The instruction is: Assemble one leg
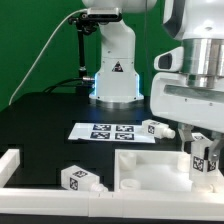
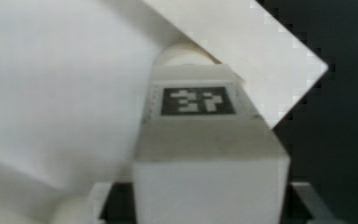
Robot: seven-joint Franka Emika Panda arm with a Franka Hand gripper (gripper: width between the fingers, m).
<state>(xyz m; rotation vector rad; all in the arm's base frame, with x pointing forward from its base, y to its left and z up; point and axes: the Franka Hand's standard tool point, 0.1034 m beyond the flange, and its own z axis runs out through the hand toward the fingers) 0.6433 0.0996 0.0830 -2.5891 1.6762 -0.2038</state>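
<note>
My gripper (image 1: pixel 203 148) is shut on a leg (image 1: pixel 204 160), a small white blocky peg with black-and-white tags. It holds the leg upright over the right part of the big white square panel (image 1: pixel 150 168). In the wrist view the leg (image 2: pixel 202 140) fills the middle, tag facing the camera, between the dark fingers (image 2: pixel 304 205) of the gripper (image 2: pixel 202 208). The leg's lower end sits against a corner of the panel (image 2: pixel 51 100); I cannot tell whether they touch. A second leg (image 1: pixel 157 129) lies beside the marker board. A third leg (image 1: pixel 80 179) lies at the front left.
The marker board (image 1: pixel 105 131) lies flat in the middle of the black table. The arm's white base (image 1: pixel 115 70) stands behind it. A white rail (image 1: pixel 12 163) borders the exterior view's left and front.
</note>
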